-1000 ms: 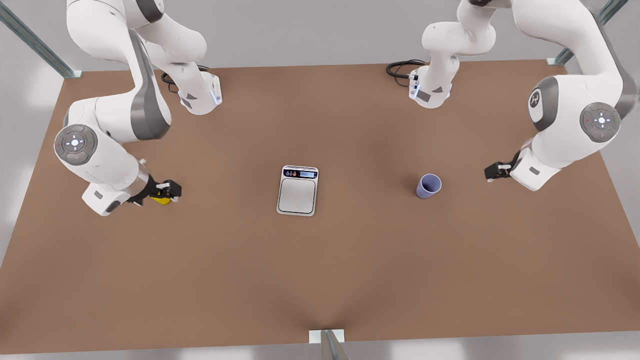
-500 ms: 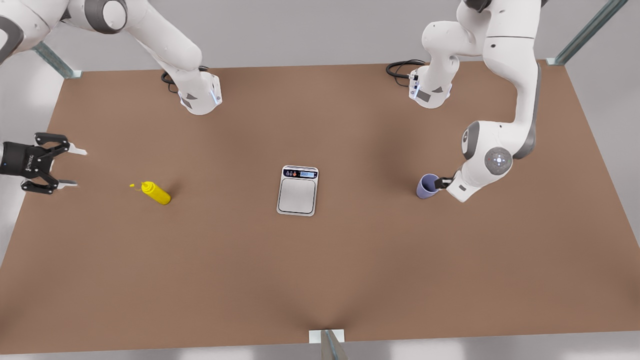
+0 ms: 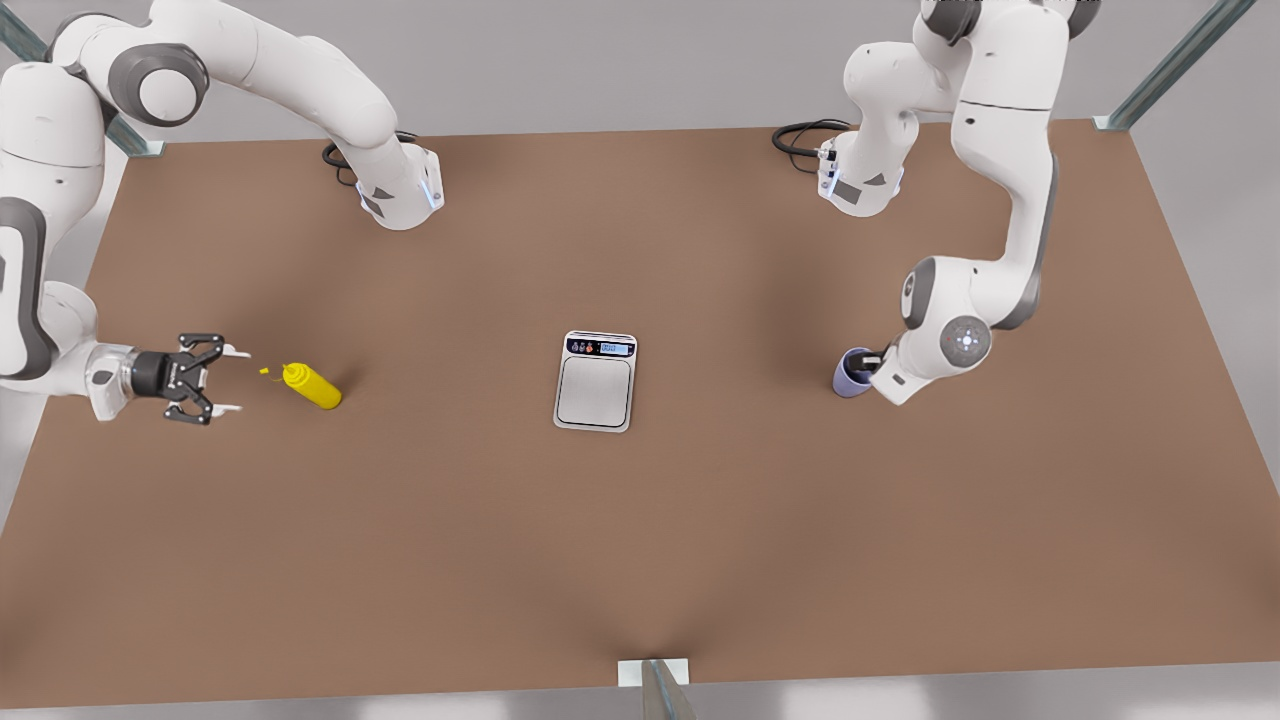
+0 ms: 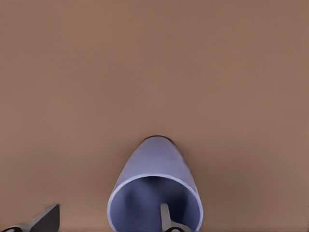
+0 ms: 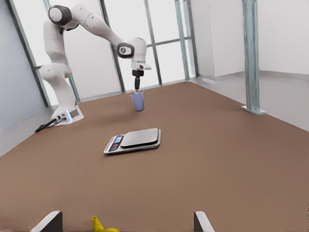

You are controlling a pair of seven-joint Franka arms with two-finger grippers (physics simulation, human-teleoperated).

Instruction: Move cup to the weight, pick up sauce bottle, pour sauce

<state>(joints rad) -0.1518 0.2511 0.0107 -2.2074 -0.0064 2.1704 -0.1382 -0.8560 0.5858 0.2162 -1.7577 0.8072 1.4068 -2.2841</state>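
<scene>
The lavender cup (image 3: 850,374) stands upright on the table toward the front view's right. My left gripper (image 3: 872,364) is open at its rim. In the left wrist view one finger (image 4: 165,218) is inside the cup (image 4: 154,164) and the other finger (image 4: 46,220) is outside it. The yellow sauce bottle (image 3: 312,386) lies on its side toward the front view's left, nozzle pointing at my open right gripper (image 3: 235,379) just short of it. The nozzle tip (image 5: 99,224) sits just ahead of the right fingers. The silver scale (image 3: 596,381) lies mid-table with nothing on its plate.
Both arm bases stand at the table's far edge, each with a black cable (image 3: 800,135) beside it. Bare brown tabletop (image 3: 640,540) stretches between the bottle, scale and cup. A metal post (image 3: 655,685) rises at the near edge.
My right gripper has swung in from the table's edge toward the bottle's nozzle. My left gripper has settled a little farther onto the cup. Cup, bottle and scale have stayed put.
</scene>
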